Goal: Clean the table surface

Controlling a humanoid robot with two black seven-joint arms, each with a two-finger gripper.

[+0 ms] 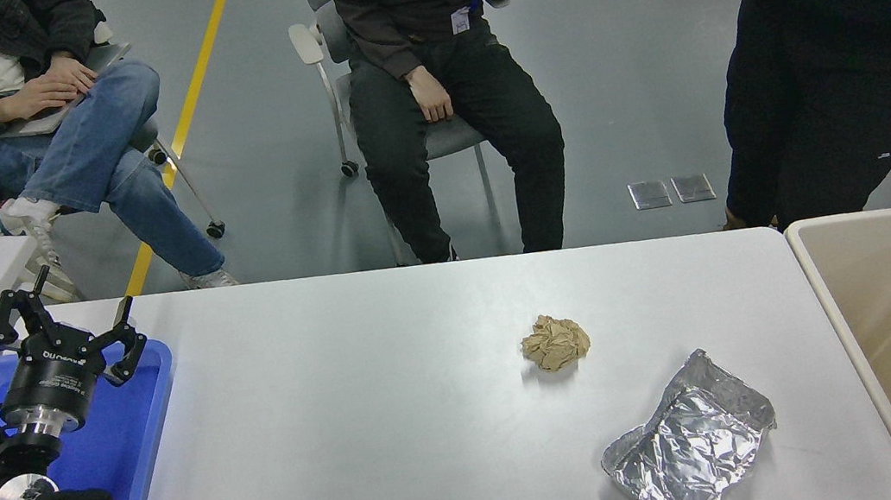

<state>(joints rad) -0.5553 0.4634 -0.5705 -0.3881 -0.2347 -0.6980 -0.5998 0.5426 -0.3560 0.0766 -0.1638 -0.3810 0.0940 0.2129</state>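
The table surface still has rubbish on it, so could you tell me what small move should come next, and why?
Probably lower the white cup held by the right gripper into the beige bin and let go. Both the foil bag and the crumpled paper ball lie loose on the table surface, and the left claw is open, parked over the blue tray.

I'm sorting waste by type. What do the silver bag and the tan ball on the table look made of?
The silver bag looks like metallised foil or foil-lined plastic: shiny, mirror-like, with sharp creases. The tan ball looks like crumpled brown paper, perhaps a napkin: matte, with soft irregular folds. Both lie on the table surface, matte white.
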